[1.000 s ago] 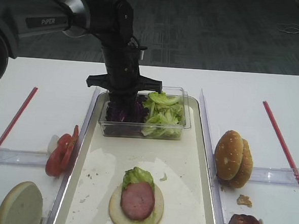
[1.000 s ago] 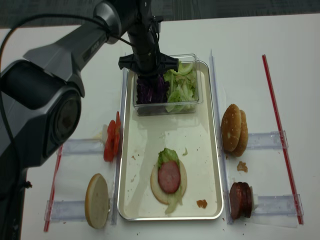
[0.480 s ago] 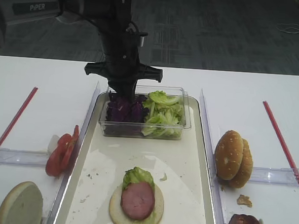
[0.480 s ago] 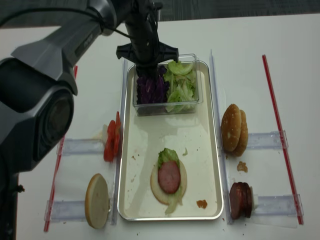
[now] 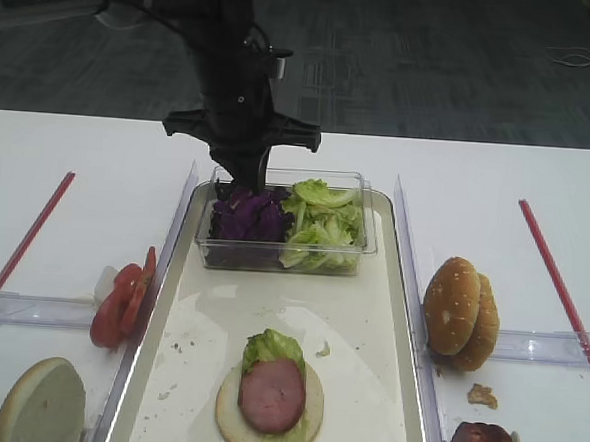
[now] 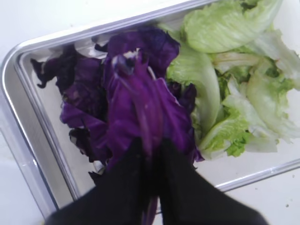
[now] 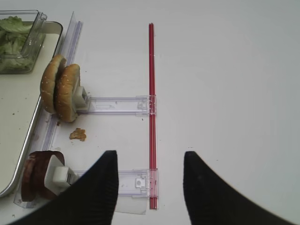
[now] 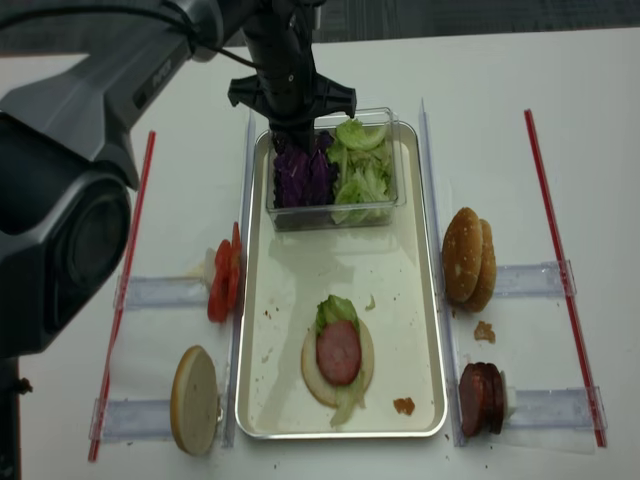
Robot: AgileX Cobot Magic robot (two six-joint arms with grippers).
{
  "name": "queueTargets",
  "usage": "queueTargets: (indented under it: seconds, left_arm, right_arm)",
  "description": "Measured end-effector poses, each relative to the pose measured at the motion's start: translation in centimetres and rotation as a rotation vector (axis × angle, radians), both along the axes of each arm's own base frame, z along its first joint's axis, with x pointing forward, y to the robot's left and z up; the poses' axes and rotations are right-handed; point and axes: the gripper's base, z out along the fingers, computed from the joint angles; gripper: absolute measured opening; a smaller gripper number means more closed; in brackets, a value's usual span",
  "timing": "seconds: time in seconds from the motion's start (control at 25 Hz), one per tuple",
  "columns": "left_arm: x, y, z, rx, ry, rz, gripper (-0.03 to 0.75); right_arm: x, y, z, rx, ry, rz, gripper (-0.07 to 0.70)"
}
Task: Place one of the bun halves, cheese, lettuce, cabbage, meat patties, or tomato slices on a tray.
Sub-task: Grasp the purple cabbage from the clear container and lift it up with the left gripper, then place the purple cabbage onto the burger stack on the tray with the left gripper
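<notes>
left gripper (image 6: 150,159): jaws pinched, pointing down | right gripper (image 7: 150,187): jaws apart

Clear plastic box (image 5: 370,226) sits at far end, one compartment. Narrow clear side holders (image 5: 34,310) lie left and right on white table (image 5: 478,182). Red strip (image 5: 557,282) far right, another red strip (image 5: 29,235) far left. Brown crumb (image 5: 482,396) near right holder. Dark floor (image 5: 435,59) beyond.

Deep purple cabbage (image 6: 140,103), light green lettuce (image 6: 229,79), cream-white tray (image 5: 300,301)
</notes>
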Motion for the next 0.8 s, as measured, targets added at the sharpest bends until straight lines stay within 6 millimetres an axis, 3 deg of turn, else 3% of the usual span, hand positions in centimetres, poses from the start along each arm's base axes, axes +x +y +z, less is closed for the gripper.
queueTargets:
  seconds: [0.36, 0.8]
  left_arm:
    - [-2.3, 1.5, 1.7, 0.056, -0.006, -0.014, 0.043]
    - [-7.0, 2.6, 2.3, 0.077, 0.036, -0.06, 0.043]
  right_arm:
    - [0.0, 0.0, 0.0, 0.0, 0.0, 0.0, 0.351]
    - [0.0, 0.0, 0.0, 0.003, 0.0, -0.006, 0.351]
